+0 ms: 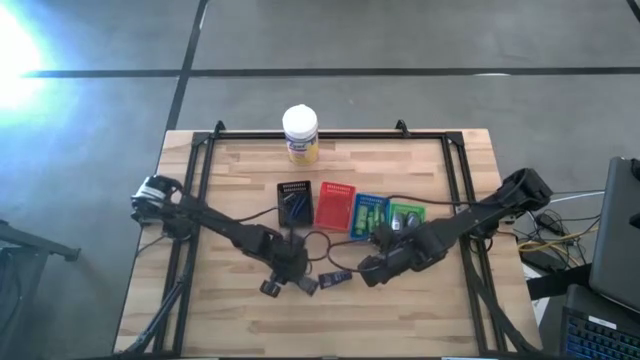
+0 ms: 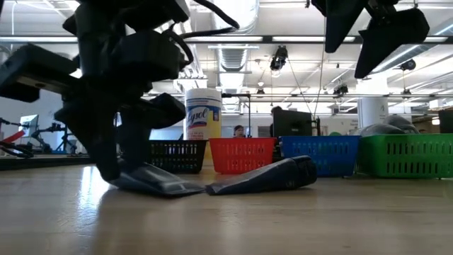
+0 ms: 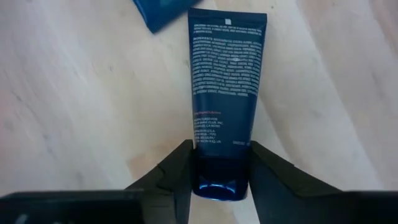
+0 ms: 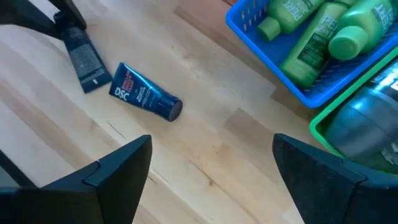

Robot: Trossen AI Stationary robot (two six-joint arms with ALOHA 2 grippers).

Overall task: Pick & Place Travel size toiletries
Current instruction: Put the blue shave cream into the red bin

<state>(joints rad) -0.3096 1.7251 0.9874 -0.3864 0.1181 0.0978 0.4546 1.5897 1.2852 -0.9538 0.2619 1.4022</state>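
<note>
— Left gripper (image 3: 219, 177): what are you seeing at its tips?

— Your two dark fingers (image 3: 171, 171) pinch the cap end of a dark navy flat squeeze tube with white print (image 3: 225, 87). It lies flat on the light wooden slatted table (image 1: 400, 310), in the front middle.

— And the right gripper (image 4: 211, 180)?

— Spread wide, hovering above the boards with nothing between its fingers, just right of your left one. Below it lies a second navy tube with a red-and-white label (image 4: 144, 93), close beside the first tube.

— Where do the trays sit?

— Behind both grippers, in a row from left to right: black mesh tray (image 1: 294, 203), red tray (image 1: 335, 205), blue tray (image 1: 369, 213) holding bright green bottles (image 4: 311, 37), green tray (image 1: 407, 213) holding a grey bottle (image 4: 364, 124). A white-capped yellow wipes jar (image 1: 300, 134) stands at the far edge.
</note>
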